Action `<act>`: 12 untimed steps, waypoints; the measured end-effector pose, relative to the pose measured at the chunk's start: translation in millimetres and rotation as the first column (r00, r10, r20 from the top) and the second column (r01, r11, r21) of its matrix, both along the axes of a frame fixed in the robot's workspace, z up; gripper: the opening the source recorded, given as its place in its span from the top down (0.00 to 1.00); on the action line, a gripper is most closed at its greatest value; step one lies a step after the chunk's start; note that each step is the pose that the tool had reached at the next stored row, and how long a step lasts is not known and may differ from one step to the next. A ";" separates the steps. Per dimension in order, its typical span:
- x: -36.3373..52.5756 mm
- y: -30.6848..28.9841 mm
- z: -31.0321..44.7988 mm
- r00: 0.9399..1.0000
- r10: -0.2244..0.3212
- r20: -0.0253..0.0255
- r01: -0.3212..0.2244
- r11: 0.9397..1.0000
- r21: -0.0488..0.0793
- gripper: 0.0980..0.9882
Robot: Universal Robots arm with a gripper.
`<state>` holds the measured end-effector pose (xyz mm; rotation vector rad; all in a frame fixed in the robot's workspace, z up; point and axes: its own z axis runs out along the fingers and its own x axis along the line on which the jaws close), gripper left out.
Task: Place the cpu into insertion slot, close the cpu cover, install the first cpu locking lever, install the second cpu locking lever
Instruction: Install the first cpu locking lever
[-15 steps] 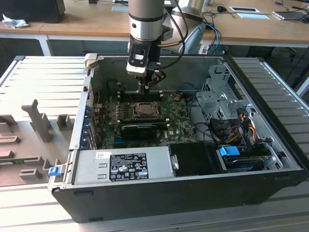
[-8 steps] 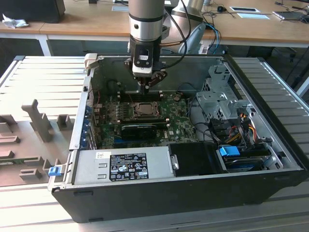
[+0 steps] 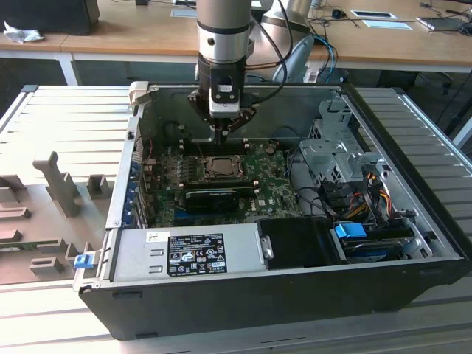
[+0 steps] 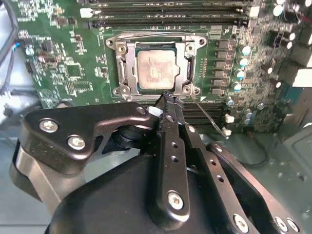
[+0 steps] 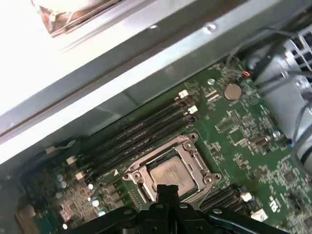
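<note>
In the exterior view, the nearest item was the silver-grey power supply box with a white-and-black label (image 3: 188,253), in the lower centre of the frame along the front wall of the open black computer case (image 3: 295,295). A blue plastic clip (image 3: 351,230) sat to the lower right of centre. Behind the power supply lay the long black card (image 3: 214,198) on the green circuit board (image 3: 269,173).

Just beyond the card, near the frame centre, was the small dark square insertion slot with a silvery metal rim (image 3: 220,168). In both wrist views the small flat square cpu with a pale silver-beige face (image 4: 155,69) lay seated in the slot, and the thin silvery-grey cpu cover with a square window (image 4: 127,68) lay flat around it, framing the chip. A thin wire locking lever (image 4: 210,118) ran diagonally off the socket's corner, in the centre right of the second wrist view.

The black gripper (image 3: 221,134) hung directly over the far edge of the socket, in the upper centre of the exterior view. In the second wrist view its fingers (image 4: 168,105) were drawn together to a narrow tip, holding nothing, with the tip just beside the socket's edge. The grey robot arm (image 3: 223,29) rose from it to the top of the frame.

Farthest back, wooden desks (image 3: 118,29) crossed the upper edge.
</note>
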<state>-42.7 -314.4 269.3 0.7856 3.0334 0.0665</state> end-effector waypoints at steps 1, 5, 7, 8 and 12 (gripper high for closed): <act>0.0 0.0 -0.2 0.999 0.034 0.000 -0.034 0.999 0.000 0.99; 0.0 0.0 -0.6 0.994 0.108 0.000 -0.108 0.994 0.000 0.99; 0.0 0.0 -1.2 0.985 0.171 0.000 -0.171 0.985 -0.001 0.99; 0.0 0.0 -1.7 0.982 0.190 0.000 -0.190 0.982 -0.001 0.99; -8.6 0.0 -4.1 0.972 0.234 0.000 -0.234 0.972 -0.001 0.99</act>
